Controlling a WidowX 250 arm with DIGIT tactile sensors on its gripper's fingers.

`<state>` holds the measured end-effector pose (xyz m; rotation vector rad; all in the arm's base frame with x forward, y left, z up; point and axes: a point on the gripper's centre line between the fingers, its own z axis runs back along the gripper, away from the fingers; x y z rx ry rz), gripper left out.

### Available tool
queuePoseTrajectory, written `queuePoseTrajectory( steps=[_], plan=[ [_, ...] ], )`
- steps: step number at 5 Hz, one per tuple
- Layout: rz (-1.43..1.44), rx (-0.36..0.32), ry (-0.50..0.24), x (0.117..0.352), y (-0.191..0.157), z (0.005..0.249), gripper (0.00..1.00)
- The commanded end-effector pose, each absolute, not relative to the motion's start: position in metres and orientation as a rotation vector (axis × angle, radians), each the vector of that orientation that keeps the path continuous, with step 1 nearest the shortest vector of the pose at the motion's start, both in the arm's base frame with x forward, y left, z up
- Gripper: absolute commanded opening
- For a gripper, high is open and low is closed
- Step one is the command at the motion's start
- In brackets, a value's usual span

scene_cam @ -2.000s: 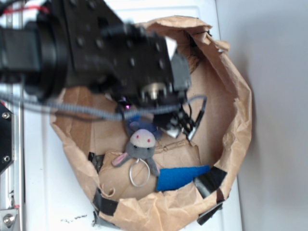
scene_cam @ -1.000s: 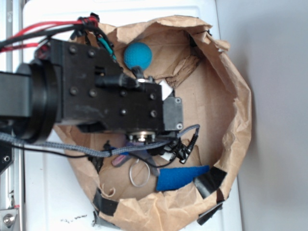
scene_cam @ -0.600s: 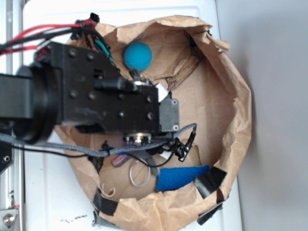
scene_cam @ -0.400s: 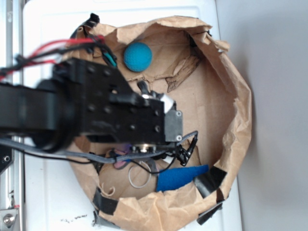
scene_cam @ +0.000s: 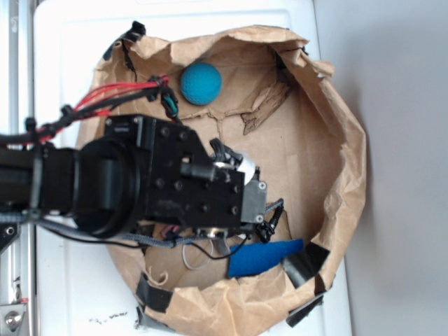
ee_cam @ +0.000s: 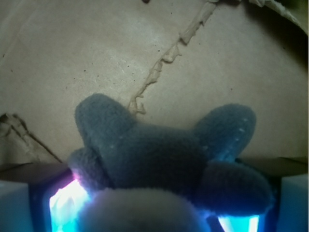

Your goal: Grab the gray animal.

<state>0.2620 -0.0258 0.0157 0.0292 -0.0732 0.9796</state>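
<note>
In the wrist view the gray animal (ee_cam: 159,159) fills the lower middle: dark gray limbs and body, with a pale rounded part nearest the camera. It lies on brown paper between my gripper's (ee_cam: 154,205) two fingers (ee_cam: 13,205), which stand far apart at the frame's left and right edges. Lit gaps show between each finger and the plush, so the gripper is open around it. In the exterior view the black wrist block (scene_cam: 189,189) hides the animal. Only its metal keyring (scene_cam: 187,260) peeks out below.
Everything sits inside a crumpled brown paper bag (scene_cam: 350,161) with raised walls and black tape patches (scene_cam: 304,264). A teal felt ball (scene_cam: 201,83) lies at the back. A blue felt wedge (scene_cam: 262,257) lies just right of the gripper. Red and black cables (scene_cam: 119,94) trail from the arm.
The arm has swung toward the bag's front and come down over the gray animal, covering it in the exterior view. The teal ball, hidden two seconds ago, is uncovered.
</note>
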Motion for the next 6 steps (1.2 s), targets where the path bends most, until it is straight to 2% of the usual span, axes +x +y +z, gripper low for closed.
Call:
queuePoseTrajectory(
  steps=[1, 2, 3, 4, 5, 6],
  plan=[
    [0.999, 0.022, -0.092, 0.264, -0.02, 0.019, 0.0],
    [0.925, 0.026, -0.151, 0.269, -0.013, 0.042, 0.0],
    [0.846, -0.088, -0.144, 0.259, -0.004, 0.088, 0.0],
    [0.798, -0.094, -0.123, 0.252, -0.007, 0.138, 0.0],
    [0.729, -0.088, -0.158, 0.239, -0.013, 0.177, 0.0],
    [0.729, -0.009, -0.185, 0.23, -0.02, 0.184, 0.0]
  ],
)
